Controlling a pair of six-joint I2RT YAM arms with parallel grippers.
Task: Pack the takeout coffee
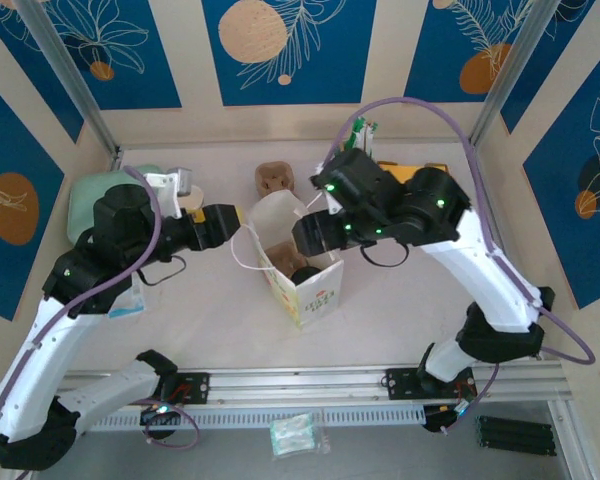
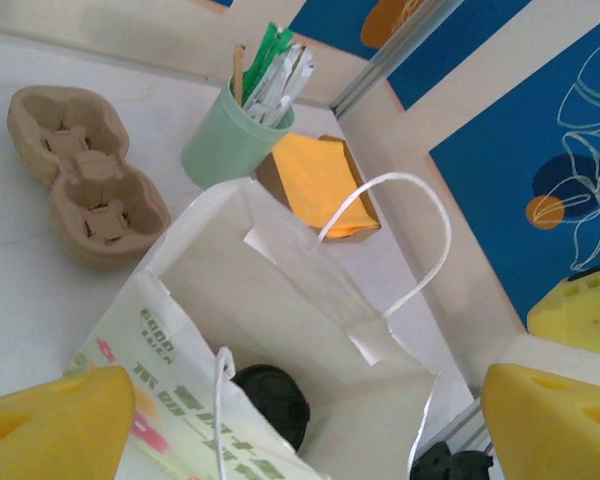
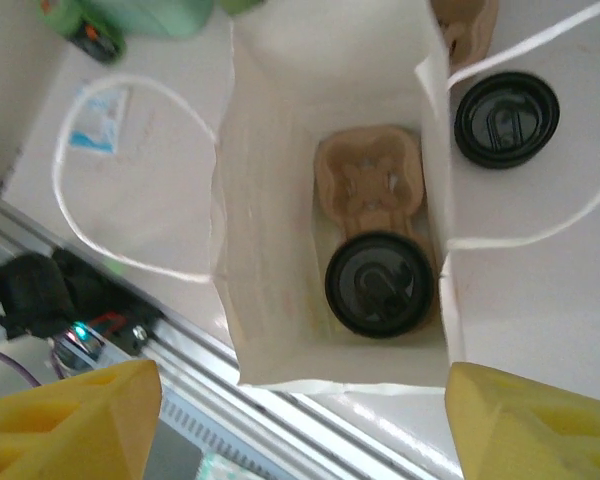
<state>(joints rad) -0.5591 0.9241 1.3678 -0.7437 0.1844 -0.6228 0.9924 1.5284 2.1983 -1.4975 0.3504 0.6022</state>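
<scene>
The takeout coffee (image 3: 380, 283) stands upright inside the white paper bag (image 3: 270, 200), its black lid up, seated in a cardboard carrier (image 3: 370, 180) on the bag's floor. In the top view the bag (image 1: 315, 295) stands mid-table with the coffee's lid (image 1: 305, 274) showing through its mouth. My right gripper (image 3: 300, 420) hovers open above the bag's near rim, its fingers wide apart and holding nothing. Over the bag's left side, by a handle, my left gripper (image 2: 300, 430) is open and empty too, looking down at the lid (image 2: 272, 400).
A second black-lidded coffee stands on the table beside the bag. Behind the bag are a spare cardboard carrier (image 1: 275, 178), a green cup of stirrers (image 2: 235, 135) and a box of orange napkins (image 2: 320, 185). A pale green container (image 1: 90, 200) sits far left.
</scene>
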